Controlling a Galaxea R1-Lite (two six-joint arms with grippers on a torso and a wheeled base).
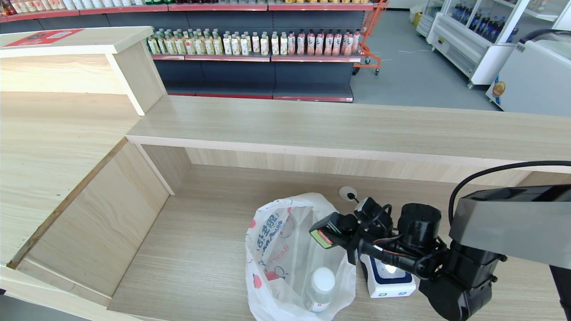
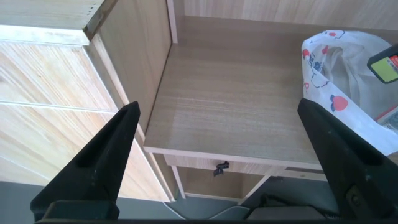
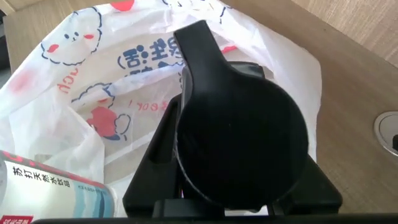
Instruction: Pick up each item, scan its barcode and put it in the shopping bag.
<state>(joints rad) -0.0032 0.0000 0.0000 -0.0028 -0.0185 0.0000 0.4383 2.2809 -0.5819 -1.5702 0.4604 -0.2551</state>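
Dark pack [image 1: 323,234], green-edged, pinched in the right claw [image 1: 334,229] above the open mouth of the shopping bag [image 1: 272,249]. The bag stands at the near edge of the tabletop [image 1: 196,249], about midway along it, with a white-capped bottle [image 1: 322,285] already inside. The scanner [image 1: 388,281] stands just beside the bag on its right. The left claw [image 2: 217,107] is spread and empty by the near left corner. Risks: the bag's limp rim could fold inward under the pack. A release too near that rim would likely drop the pack onto the tabletop or against the scanner.
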